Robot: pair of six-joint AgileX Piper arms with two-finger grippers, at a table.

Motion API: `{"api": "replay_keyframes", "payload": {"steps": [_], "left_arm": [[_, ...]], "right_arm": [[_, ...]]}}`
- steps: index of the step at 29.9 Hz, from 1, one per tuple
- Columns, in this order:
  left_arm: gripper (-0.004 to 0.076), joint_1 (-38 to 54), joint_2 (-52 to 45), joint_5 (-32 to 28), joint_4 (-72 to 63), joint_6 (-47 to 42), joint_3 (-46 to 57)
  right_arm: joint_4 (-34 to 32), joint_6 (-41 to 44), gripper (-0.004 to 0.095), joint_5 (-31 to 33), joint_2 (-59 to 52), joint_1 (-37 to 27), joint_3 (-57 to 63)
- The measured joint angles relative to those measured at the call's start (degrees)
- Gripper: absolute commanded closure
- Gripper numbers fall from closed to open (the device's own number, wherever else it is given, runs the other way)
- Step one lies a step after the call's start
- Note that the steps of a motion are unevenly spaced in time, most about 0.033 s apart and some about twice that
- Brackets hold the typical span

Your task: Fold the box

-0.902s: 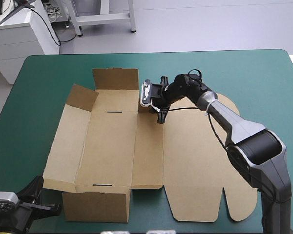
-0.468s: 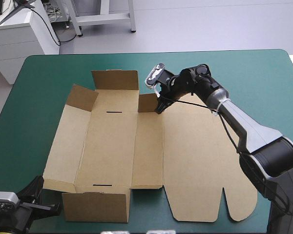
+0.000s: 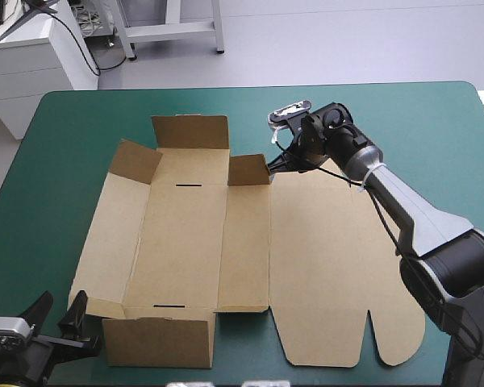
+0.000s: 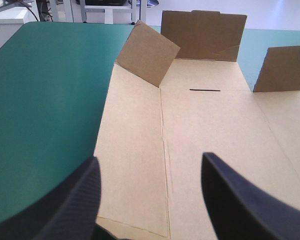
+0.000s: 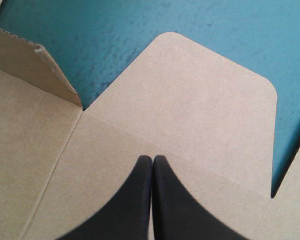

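Above the box point(image 3: 185, 242) right pincer point(image 5: 152, 159) is closed; left pincer point(image 4: 149, 157), partly cut off, stands open.

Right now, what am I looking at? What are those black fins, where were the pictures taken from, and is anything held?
Two robot arms work at a table with a teal-green cover. One picture looks down from above and behind; the other two come from cameras on each wrist. The black fins are each hand's fingers. A brown box, a cut sheet of board, lies mostly flat with some flaps raised. The left hand is open at the box's near-left corner; the right hand is shut beside a small raised flap. Neither holds anything.
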Motion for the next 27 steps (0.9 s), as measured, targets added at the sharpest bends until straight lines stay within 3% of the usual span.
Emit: {"api": "replay_keyframes", "payload": {"steps": [8, 18, 27], "left_arm": [[0.0196, 0.0, 0.0, 0.0, -0.7, -0.4, 0.0], [0.0196, 0.0, 0.7, 0.0, -1.7, 2.3, -0.2], [0.0209, 0.0, 20.0, 1.2, -1.5, 4.5, -10.1]], "right_arm": [[0.1, 3.2, 0.0927, -2.2, -3.7, 0.0, 9.0], [-0.5, 4.6, 0.0927, -10.6, -23.4, 0.0, 32.3], [-0.6, 5.1, 0.0927, -14.2, -42.1, 0.0, 48.5]]}}
